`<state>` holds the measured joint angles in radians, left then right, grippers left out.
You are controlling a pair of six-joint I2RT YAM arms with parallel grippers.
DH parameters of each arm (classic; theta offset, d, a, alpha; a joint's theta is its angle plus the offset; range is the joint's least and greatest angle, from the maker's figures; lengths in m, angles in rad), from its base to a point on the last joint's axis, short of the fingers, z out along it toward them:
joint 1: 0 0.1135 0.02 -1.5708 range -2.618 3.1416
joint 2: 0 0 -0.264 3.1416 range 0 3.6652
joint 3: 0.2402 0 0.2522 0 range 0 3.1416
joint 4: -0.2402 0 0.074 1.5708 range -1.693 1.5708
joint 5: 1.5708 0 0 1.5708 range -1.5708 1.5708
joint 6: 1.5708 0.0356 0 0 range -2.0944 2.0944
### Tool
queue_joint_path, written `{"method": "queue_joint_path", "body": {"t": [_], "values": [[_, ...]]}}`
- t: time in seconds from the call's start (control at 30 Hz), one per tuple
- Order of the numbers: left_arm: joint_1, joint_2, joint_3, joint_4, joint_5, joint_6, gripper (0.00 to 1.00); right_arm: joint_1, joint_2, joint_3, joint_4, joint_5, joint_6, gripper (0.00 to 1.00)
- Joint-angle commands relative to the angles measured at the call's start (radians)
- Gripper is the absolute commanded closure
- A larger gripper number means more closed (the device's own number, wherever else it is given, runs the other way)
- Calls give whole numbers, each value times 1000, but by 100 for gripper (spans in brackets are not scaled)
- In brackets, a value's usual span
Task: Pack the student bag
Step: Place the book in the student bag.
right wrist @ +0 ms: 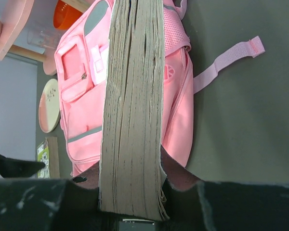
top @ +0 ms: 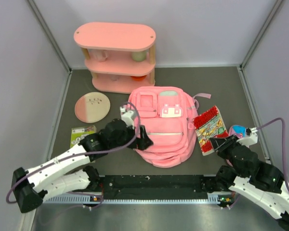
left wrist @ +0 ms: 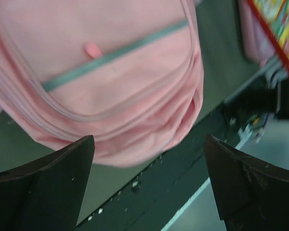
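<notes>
The pink student bag [top: 161, 127] lies flat mid-table with its front pockets up. It also shows in the left wrist view [left wrist: 111, 72] and the right wrist view [right wrist: 82, 110]. My left gripper [top: 143, 139] is open and empty at the bag's near left edge, well above the table. Its fingers [left wrist: 53, 187] stand wide apart over the bag's left side. My right gripper [top: 216, 144] is shut on a thick book with a colourful red-edged cover [top: 209, 126], right of the bag. The book's page edge [right wrist: 135, 106] fills the right wrist view between the jaws.
A pink three-tier shelf [top: 116, 55] with cups stands at the back. A pink plate [top: 92, 107] and a green booklet [top: 83, 134] lie left of the bag. A blue and pink item [top: 238, 130] lies at the right. A bag strap [right wrist: 226, 60] trails on the table.
</notes>
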<state>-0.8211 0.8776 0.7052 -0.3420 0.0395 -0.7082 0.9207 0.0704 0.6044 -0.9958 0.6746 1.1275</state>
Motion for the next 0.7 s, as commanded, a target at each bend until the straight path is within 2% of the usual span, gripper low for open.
{"method": "queue_joint_path", "body": {"t": [0.0,0.03,0.17,0.3,0.33,0.67], "values": [[-183,72,89,-117,19,251,1,-2,12,37,74,-4,-5,100],[-208,113,127,-130,16,321,1,-2,11,35,74,-9,-3,100],[-292,256,229,-196,-19,446,2,0,11,34,74,-10,0,100],[-372,406,313,-264,-61,516,7,-2,11,35,74,-7,5,99],[-383,447,335,-272,-61,538,13,-3,11,37,74,-9,5,99],[-415,517,330,-259,-125,587,21,-2,-4,31,74,-7,9,99]]}}
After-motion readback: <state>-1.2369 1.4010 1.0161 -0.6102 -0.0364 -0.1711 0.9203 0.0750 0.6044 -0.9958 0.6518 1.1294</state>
